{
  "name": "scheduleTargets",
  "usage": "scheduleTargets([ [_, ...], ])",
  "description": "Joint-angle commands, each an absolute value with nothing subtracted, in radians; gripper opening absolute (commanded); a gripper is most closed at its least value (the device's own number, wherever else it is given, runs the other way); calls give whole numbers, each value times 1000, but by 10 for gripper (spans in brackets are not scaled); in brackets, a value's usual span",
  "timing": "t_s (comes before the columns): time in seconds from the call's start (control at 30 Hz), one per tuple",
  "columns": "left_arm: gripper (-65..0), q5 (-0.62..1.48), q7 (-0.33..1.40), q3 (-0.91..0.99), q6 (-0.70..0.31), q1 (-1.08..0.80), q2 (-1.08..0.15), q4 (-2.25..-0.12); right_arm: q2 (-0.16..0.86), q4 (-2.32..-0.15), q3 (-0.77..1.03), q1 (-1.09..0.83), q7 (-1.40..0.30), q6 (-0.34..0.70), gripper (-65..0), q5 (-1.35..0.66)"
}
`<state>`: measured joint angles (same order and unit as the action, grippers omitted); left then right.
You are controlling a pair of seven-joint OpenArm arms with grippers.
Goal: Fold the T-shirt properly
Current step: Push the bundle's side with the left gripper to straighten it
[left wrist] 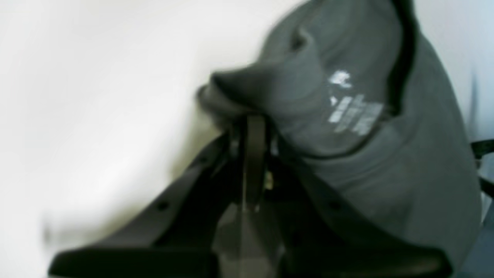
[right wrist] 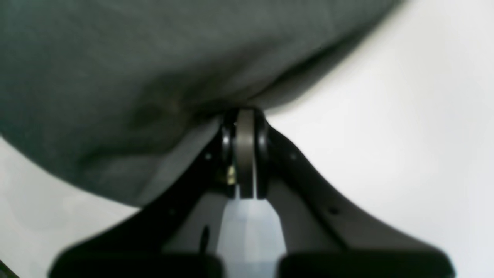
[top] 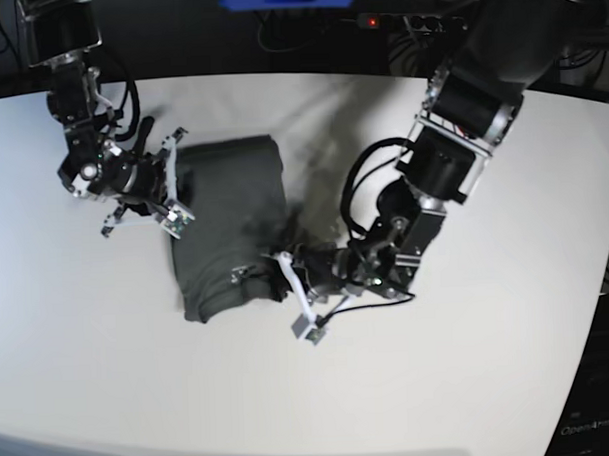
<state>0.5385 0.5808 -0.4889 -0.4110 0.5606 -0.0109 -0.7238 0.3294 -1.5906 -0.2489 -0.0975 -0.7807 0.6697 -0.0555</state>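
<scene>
White bench [top: 470, 382] carries everything, with dark clutter and cables behind its far edge. T-shirt [top: 227, 226], dark grey, is near bench centre, bunched into a rough upright rectangle, with both arms at it.

Left tool [left wrist: 252, 123]: jaws pressed together, pinching a bunched fold of the T-shirt. The wrist view is blurred, but cloth clearly wraps over the tips, and the pale label mark [left wrist: 353, 106] sits just past them inside the collar. In the base view this tool [top: 278, 264] is at the shirt's lower right corner, low to the bench.

Right tool [right wrist: 245, 116]: jaws also clamped, with the T-shirt [right wrist: 154, 69] edge caught at the tips; fabric drapes over the upper left of that view, bare bench [right wrist: 405, 135] on the other side. In the base view it [top: 173, 188] grips the shirt's upper left edge.

Cloth between the two grip points looks fairly smooth, held up off the bench.
</scene>
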Motion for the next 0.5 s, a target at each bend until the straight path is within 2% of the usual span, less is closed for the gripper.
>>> scheduleTargets([
  [0.0,-633,538,562,-486,-415,591,7,-716,317,-1580,-259,-117,-823,698,-649,-64],
  [0.23,-633,519,466,-487,-417,613,51,-618,269,-1581,-259,-145,-832,698,-649,-64],
  [0.47,-633,519,447,-489,-417,633,70,-615,213,-1581,-260,-148,-848,698,-649,-64],
])
